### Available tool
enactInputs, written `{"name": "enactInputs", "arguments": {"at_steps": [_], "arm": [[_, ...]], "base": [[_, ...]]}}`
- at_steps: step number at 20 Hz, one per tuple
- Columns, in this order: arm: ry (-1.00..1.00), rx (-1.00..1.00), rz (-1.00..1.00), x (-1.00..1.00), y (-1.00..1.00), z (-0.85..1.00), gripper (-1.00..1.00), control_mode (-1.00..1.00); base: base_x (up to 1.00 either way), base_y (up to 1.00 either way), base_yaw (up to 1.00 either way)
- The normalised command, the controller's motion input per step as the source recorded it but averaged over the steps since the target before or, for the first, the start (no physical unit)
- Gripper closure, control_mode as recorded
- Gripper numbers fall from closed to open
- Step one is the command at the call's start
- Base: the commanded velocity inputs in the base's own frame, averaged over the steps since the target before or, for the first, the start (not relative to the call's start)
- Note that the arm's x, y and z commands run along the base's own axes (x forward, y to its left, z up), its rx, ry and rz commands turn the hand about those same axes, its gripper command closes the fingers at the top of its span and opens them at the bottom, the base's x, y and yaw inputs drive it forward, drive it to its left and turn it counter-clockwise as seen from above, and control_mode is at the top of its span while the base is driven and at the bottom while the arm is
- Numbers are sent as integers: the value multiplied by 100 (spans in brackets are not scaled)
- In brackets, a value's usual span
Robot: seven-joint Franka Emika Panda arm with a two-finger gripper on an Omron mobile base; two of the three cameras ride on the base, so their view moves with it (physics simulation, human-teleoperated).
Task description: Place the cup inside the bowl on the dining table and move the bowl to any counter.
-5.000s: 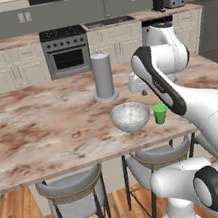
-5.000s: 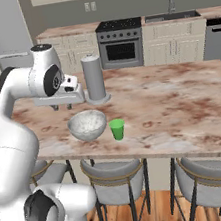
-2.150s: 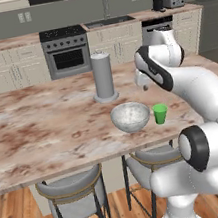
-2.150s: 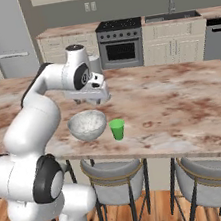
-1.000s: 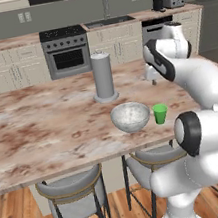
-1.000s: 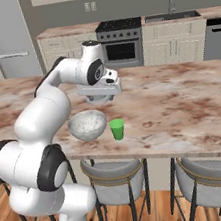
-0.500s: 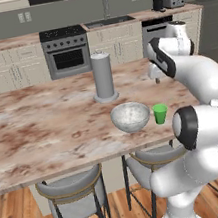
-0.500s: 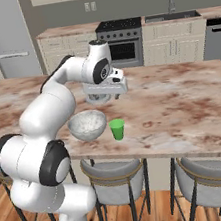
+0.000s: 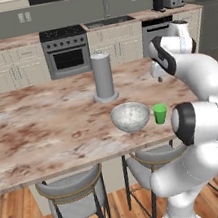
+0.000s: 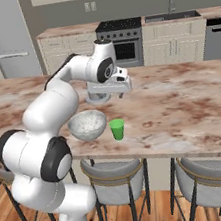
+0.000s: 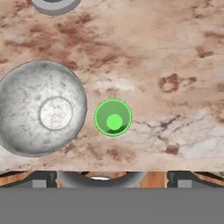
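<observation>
A tall grey cylinder (image 9: pixel 103 76) was seen upright mid-table, away from the edges. 3 grey stools (image 9: pixel 76 203) were tucked under the near edge. A stove (image 9: pixel 66 51) was set against the back wall.

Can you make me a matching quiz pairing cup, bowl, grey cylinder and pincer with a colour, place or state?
Things:
1. cup
2. bowl
3. cylinder
4. pincer

Descriptions:
A. speckled grey-white, empty
B. open, above the table
C. bright green, upright beside the bowl
D. tall, standing behind the bowl

Pairs: 1-C, 2-A, 3-D, 4-B
</observation>
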Motion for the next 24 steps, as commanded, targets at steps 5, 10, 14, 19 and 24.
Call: {"name": "enactInputs", "arguments": {"at_steps": [5, 10, 14, 19, 24], "arm": [[-3, 4, -1, 19, -8, -2, -100, -100], [-3, 5, 0, 16, -6, -4, -100, -100], [-1, 3, 0, 3, -4, -1, -100, -100], [0, 0, 0, 0, -1, -1, -100, -100], [0, 0, 0, 0, -10, -13, -100, -100]], "base": [[0, 0, 0], [0, 0, 0], [0, 0, 0], [0, 0, 0], [0, 0, 0]]}}
